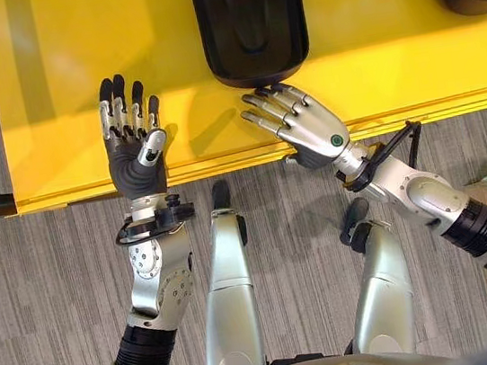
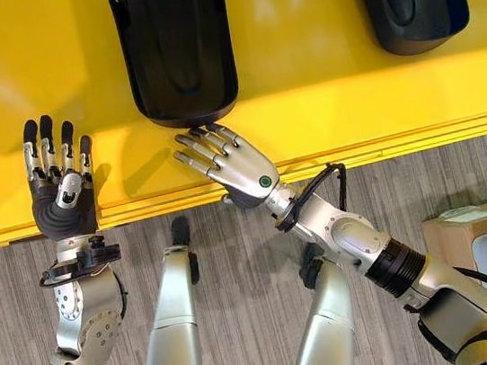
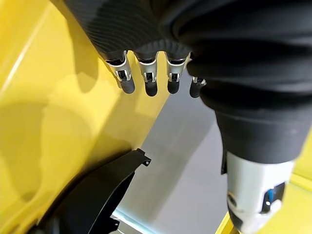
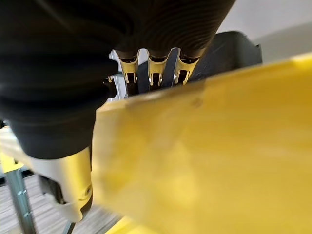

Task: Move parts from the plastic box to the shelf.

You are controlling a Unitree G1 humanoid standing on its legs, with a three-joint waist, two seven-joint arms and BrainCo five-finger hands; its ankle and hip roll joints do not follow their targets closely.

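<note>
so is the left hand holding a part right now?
No. The left hand is open with straight fingers above the yellow shelf, apart from the black part.

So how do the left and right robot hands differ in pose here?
The left robot hand is held up with its palm toward the camera and fingers straight, touching nothing; the right robot hand lies back-up, its fingers spread and reaching to the near edge of the black part. The left stands apart from that part, the right is at it. Both are open, over the front of the yellow shelf.
</note>
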